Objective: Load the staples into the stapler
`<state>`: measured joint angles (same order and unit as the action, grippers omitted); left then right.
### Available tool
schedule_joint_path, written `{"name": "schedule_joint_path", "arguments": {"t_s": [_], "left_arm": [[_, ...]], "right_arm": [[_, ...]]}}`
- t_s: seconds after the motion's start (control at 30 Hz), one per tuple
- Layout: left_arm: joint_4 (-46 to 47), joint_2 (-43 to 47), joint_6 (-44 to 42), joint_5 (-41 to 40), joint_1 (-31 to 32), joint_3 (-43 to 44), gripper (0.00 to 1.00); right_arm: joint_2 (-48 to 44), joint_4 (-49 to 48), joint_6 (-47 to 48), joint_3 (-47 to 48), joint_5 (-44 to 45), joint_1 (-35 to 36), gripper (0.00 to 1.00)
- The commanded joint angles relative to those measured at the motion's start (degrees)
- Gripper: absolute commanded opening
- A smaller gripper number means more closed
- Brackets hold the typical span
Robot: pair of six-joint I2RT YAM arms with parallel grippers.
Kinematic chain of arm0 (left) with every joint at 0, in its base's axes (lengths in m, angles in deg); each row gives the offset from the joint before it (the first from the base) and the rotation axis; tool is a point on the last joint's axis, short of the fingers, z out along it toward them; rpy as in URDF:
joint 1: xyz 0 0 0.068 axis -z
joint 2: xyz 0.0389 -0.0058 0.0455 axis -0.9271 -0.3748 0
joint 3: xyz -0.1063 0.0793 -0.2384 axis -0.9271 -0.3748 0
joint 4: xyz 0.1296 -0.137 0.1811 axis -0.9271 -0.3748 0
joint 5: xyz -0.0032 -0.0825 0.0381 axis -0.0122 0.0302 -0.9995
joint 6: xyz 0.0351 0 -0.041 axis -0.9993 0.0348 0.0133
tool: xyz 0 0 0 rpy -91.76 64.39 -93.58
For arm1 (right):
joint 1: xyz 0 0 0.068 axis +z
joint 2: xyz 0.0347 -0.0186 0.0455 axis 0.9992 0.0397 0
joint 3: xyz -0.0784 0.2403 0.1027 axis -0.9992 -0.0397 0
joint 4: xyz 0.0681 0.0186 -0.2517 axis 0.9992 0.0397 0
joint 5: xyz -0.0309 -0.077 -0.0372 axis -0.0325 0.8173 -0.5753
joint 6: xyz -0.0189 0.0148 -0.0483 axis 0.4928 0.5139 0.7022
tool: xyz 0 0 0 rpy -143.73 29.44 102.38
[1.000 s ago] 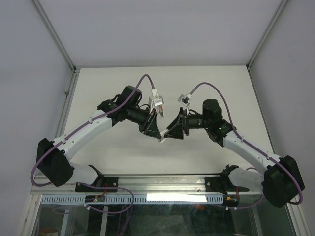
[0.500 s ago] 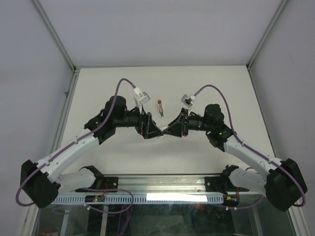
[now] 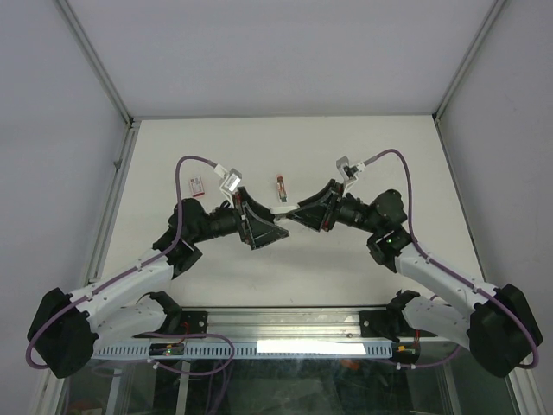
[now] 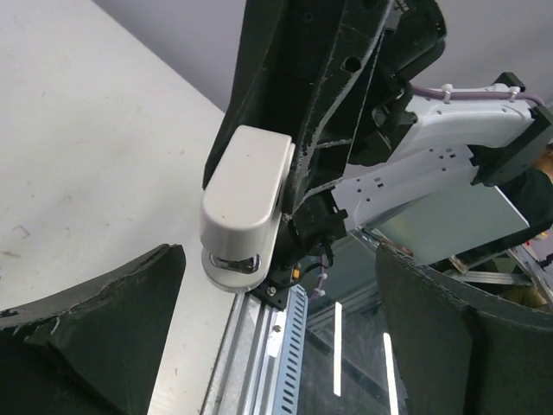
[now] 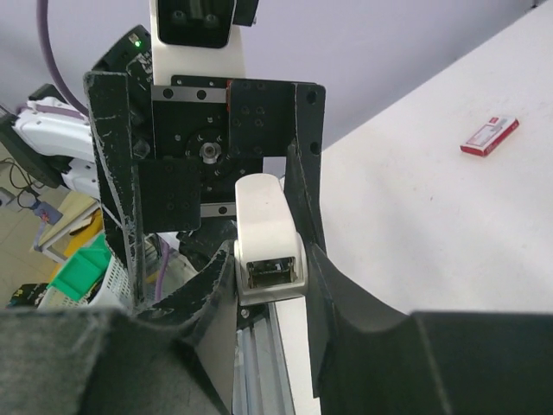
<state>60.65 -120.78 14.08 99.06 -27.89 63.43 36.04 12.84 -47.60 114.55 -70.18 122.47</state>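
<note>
The white stapler (image 5: 263, 216) is clamped between the two black fingers of my right gripper (image 5: 270, 266), its open end toward the camera. In the top view the stapler (image 3: 280, 209) hangs above the table's middle at the tip of the right gripper (image 3: 295, 213). My left gripper (image 3: 270, 228) faces it from the left, open and apart from it. In the left wrist view the stapler (image 4: 246, 203) sits ahead of the wide-spread left gripper (image 4: 281, 285). The staples (image 3: 198, 183), a tiny white box with a red mark, lie on the table at the left; the right wrist view shows the staples (image 5: 489, 136) too.
A small pinkish oblong (image 3: 281, 187) lies on the white table (image 3: 371, 147) just behind the two grippers. A metal rail (image 3: 285, 322) runs along the near edge between the arm bases. Frame posts and grey walls close in the table's sides and back.
The left gripper opened, let go of the stapler and rose a little, uncovering the staples box. The right gripper closed on the stapler and carried it slightly back.
</note>
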Motion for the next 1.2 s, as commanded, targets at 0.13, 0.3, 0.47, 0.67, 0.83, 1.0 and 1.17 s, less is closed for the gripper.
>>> {"name": "schedule_joint_path", "arguments": {"t_s": [0.13, 0.3, 0.47, 0.67, 0.83, 1.0, 1.17], "left_arm": [[13.0, -1.8, 2.4, 2.6, 1.8, 0.5, 0.69], [14.7, -2.0, 2.9, 2.3, 1.8, 0.3, 0.43], [14.6, -1.9, 2.7, 1.5, 1.9, 0.1, 0.30], [9.1, -2.0, -1.0, 1.8, 1.9, 1.4, 0.09], [-1.7, -2.4, -5.4, 5.2, 1.8, 4.0, 0.03], [-11.8, -3.4, -10.3, 8.6, 1.9, 7.6, 0.00], [-15.4, -4.5, -12.4, 10.3, 1.9, 9.2, 0.00]], "right_arm": [[-1.5, -10.2, -4.8, -0.3, 0.9, 0.3, 0.00], [-1.7, -11.3, -5.9, -0.8, 0.4, 0.2, 0.00], [-1.7, -11.1, -6.1, -1.1, -0.1, 0.3, 0.00], [-1.9, -5.8, -3.3, -0.4, -0.4, 0.3, 0.23], [-2.7, 10.5, -1.5, 5.4, -0.7, 0.2, 0.36], [-0.4, 26.9, 15.2, 12.9, -5.4, 0.3, 0.68], [3.0, 34.3, 20.0, 17.2, -10.1, 0.4, 0.68]]}}
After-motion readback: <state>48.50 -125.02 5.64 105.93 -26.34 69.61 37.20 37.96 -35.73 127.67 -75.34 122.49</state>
